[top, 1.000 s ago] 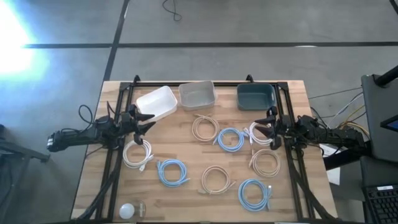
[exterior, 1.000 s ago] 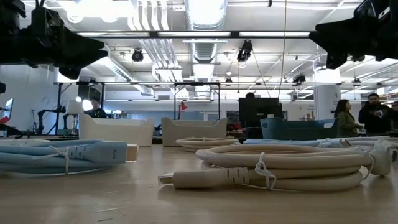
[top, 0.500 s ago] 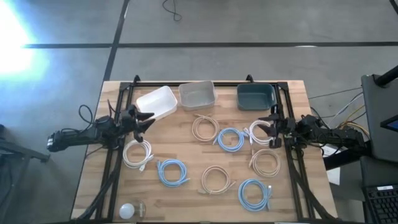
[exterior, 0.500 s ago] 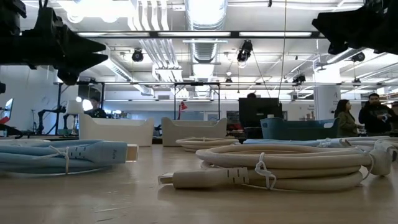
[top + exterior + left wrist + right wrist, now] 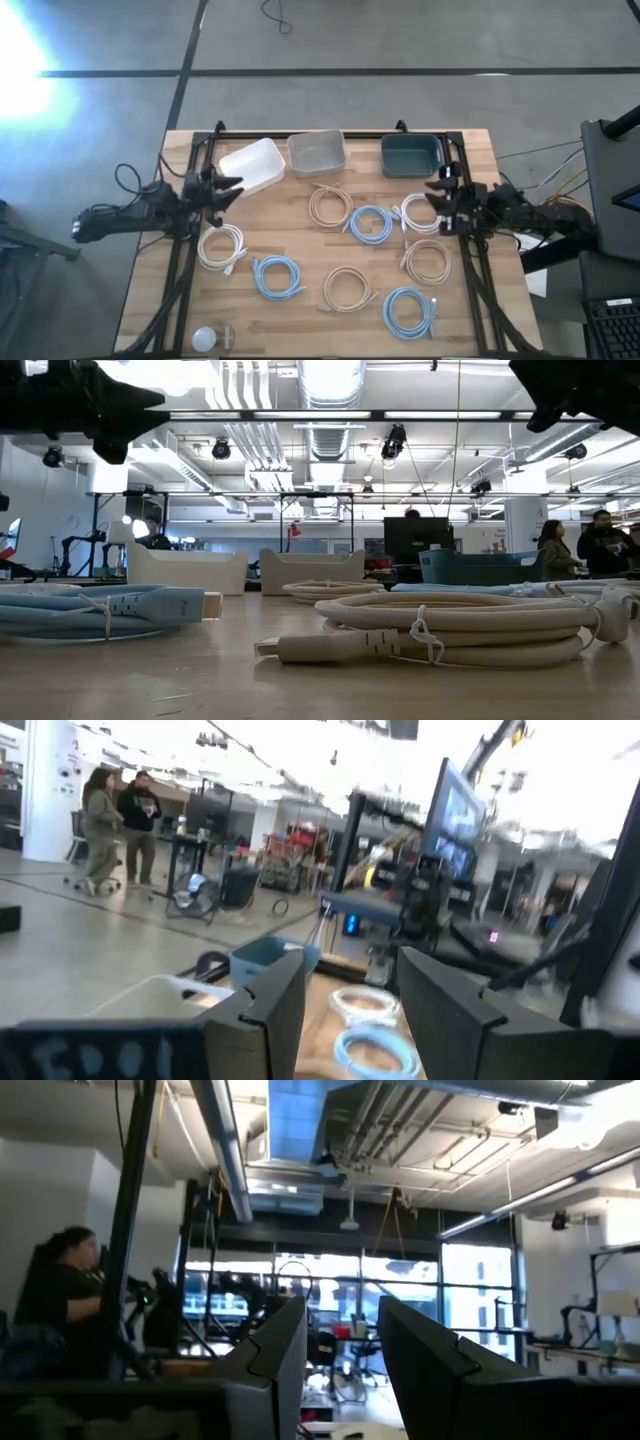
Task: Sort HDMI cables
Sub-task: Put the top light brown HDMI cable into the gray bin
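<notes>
Several small coiled HDMI cables lie flat on the wooden table. In the high view a white coil [image 5: 221, 247] lies near the left arm and a blue one [image 5: 277, 277] beside it. A beige coil [image 5: 330, 206], a blue one [image 5: 371, 223] and a white one [image 5: 420, 213] lie mid-table. Two beige coils [image 5: 427, 261] [image 5: 348, 288] and a blue one [image 5: 410, 311] lie nearer. My left gripper [image 5: 230, 188] hovers open by the white bin, above the white coil's far side. My right gripper [image 5: 433, 196] hovers open over the right white coil, raised off the table.
Three bins stand along the far edge: white [image 5: 252, 165], clear grey [image 5: 318, 153] and dark blue [image 5: 411, 155]. A small round white object [image 5: 205, 338] sits at the near left corner. Black frame rails run down both sides of the table. People stand in the room behind.
Both grippers have risen and tipped upward, away from the table. The left one has gone straight up, the right one also slightly toward the far edge. The cables have stayed where they were.
</notes>
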